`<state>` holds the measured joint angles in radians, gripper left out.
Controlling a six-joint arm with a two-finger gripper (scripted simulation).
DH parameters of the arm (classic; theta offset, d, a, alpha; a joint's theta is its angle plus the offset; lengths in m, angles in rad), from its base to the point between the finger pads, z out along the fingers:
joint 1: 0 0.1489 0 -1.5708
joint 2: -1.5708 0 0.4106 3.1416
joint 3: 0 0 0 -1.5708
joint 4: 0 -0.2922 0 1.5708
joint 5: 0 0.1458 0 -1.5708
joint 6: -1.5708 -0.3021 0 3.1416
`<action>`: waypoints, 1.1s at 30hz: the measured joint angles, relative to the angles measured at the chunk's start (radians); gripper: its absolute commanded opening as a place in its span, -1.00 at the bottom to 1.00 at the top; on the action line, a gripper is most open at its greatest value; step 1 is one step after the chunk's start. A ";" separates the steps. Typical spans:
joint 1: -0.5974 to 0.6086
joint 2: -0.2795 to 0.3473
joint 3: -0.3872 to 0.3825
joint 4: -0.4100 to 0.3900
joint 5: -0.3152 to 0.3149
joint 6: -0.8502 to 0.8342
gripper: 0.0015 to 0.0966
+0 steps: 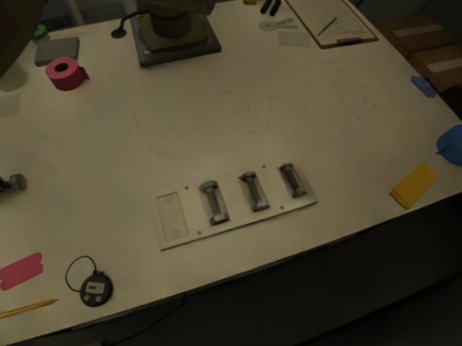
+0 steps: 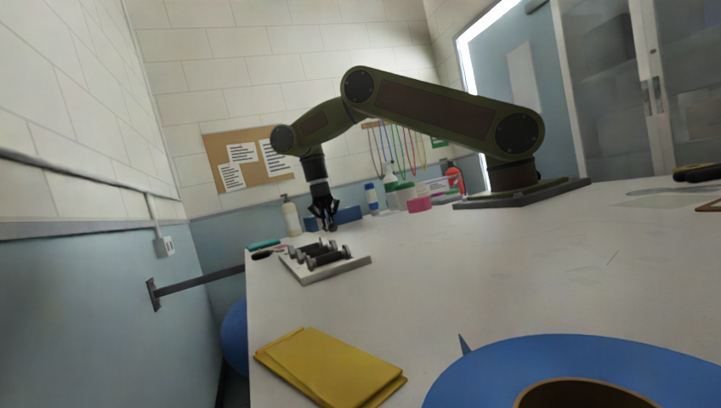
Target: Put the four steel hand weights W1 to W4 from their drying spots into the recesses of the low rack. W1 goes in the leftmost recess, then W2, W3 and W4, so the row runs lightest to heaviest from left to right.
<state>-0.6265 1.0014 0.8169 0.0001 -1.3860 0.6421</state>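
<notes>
The low rack [image 1: 233,206] lies near the table's front edge. Its three right recesses hold steel weights [image 1: 214,202] [image 1: 254,190] [image 1: 292,180]. The leftmost recess [image 1: 172,216] holds nothing. The fourth weight [image 1: 16,182] lies at the table's far left edge, and my gripper [image 2: 326,221] stands down over it, closed on that weight. In the side camera the arm is almost wholly out of frame. In the second side camera the weight shows only as a small grey shape between the fingers.
A blue tape roll sits at the right edge. A yellow pad [image 1: 413,185] lies beside it. A timer [image 1: 95,288], pink strip [image 1: 20,271] and pencil [image 1: 28,308] lie front left. A pink tape roll [image 1: 64,73] and the arm base [image 1: 174,31] stand at the back.
</notes>
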 measured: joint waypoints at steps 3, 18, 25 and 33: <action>0.000 0.000 0.000 0.000 0.000 0.000 -0.85; 0.000 -0.001 0.008 -0.001 -0.012 0.000 -0.86; 0.000 -0.007 0.026 0.000 -0.033 0.000 -0.86; 0.000 -0.014 0.066 -0.001 -0.082 0.000 -0.86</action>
<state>-0.6266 0.9875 0.8826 -0.0005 -1.4683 0.6421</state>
